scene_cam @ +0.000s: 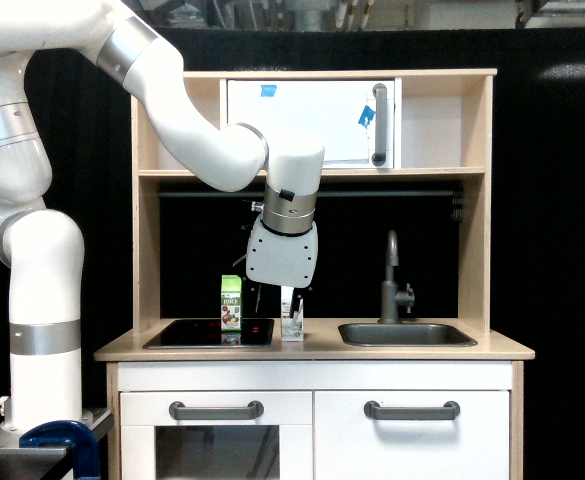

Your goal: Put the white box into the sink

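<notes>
The white box (291,318) stands on the counter between the stove (209,333) and the sink (406,334). The gripper (286,300) hangs over it, fingers hidden, so its state is unclear. It should close squarely and lift straight.

White arm (32,260) — rounded segments, silver joint bands.

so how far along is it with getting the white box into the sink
Nothing is finished: the white box stands upright on the counter between the stovetop and the sink, which looks empty. In hand: the tool hangs tilted just above the box, its fingers hidden, so a grip cannot be confirmed. Left: grasp, carry, release.
</notes>
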